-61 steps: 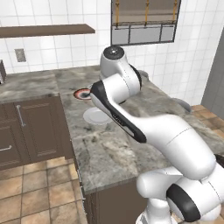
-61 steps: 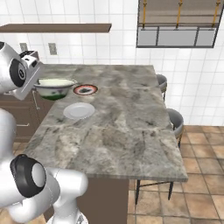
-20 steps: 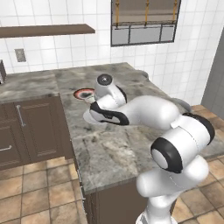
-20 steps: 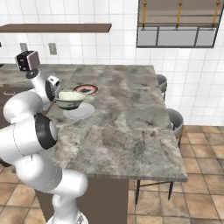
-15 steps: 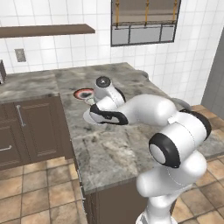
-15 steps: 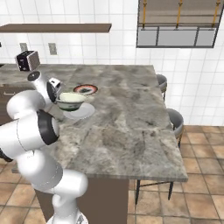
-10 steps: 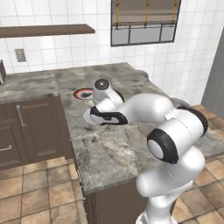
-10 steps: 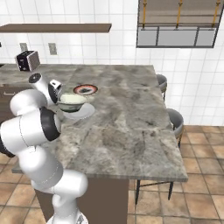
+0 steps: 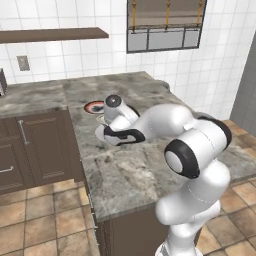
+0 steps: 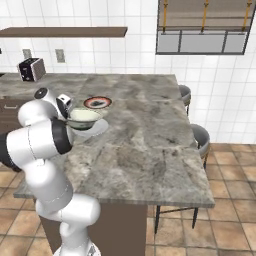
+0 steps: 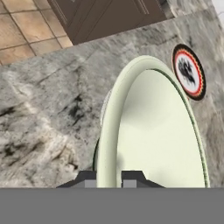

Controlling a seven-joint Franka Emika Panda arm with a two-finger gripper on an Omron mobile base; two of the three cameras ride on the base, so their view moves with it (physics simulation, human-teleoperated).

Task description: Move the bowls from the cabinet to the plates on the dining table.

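Observation:
My gripper point(image 11: 109, 177) is shut on the rim of the cream-white bowl point(image 11: 153, 135), whose inside is greenish with a thin dark rim. In the right base view the bowl point(image 10: 84, 118) sits low over the white plate point(image 10: 100, 128) on the dining table point(image 10: 150, 145); whether it touches the plate I cannot tell. The gripper point(image 10: 66, 121) grips the bowl's left edge. The red-rimmed plate point(image 10: 97, 102) lies just behind it, bare, and it shows in the hand view as well point(image 11: 189, 72). In the left base view my arm covers the bowl; the white plate's edge point(image 9: 100, 135) peeks out. The cabinet is in view.
Low brown drawer units point(image 9: 35, 145) stand left of the table. A toaster point(image 10: 31, 68) sits on the back counter under a wall shelf point(image 10: 65, 32). Two stools point(image 10: 200, 137) stand at the table's right side. The stone top stretches bare to the right.
The arm has brought the bowl down a little over the white plate. The grip on the rim has stayed the same.

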